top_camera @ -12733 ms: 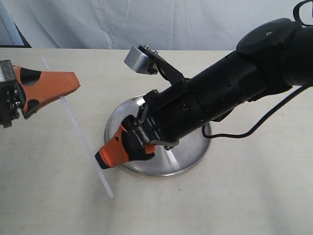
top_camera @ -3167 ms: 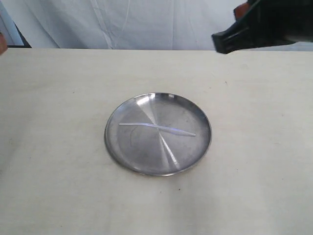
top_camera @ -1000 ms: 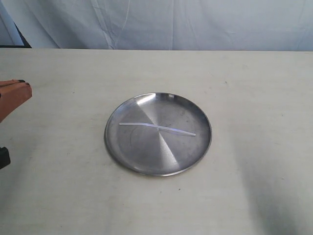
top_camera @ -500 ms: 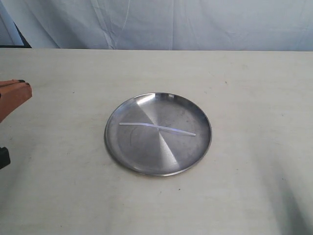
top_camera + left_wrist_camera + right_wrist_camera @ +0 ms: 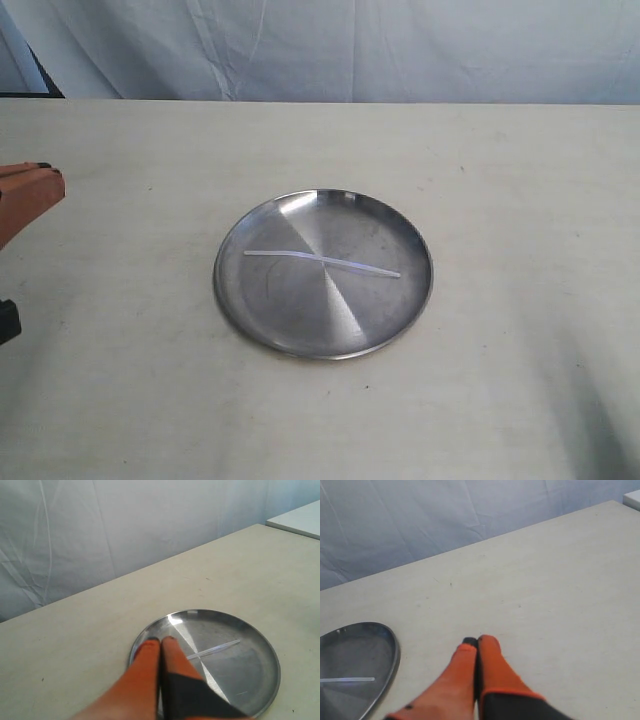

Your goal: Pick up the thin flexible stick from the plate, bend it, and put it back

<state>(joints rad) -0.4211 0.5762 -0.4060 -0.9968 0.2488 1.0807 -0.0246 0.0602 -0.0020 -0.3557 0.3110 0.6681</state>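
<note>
We see the stick [image 5: 322,262] flat across the plate [image 5: 290,322] on the tabletop [image 5: 520,180]; left tool [image 5: 161,641] and right tool [image 5: 476,641] both pinched closed, empty.

- plate [image 5: 250,322] at mid-table [image 5: 520,200], backdrop [image 5: 400,50] behind the far edge
- stick [image 5: 322,262] in the plate, flat across its middle, left to right, both ends inside the rim
- left gripper [image 5: 161,641] well left of the plate
- right gripper [image 5: 477,641] above bare table, apart from the plate
</note>
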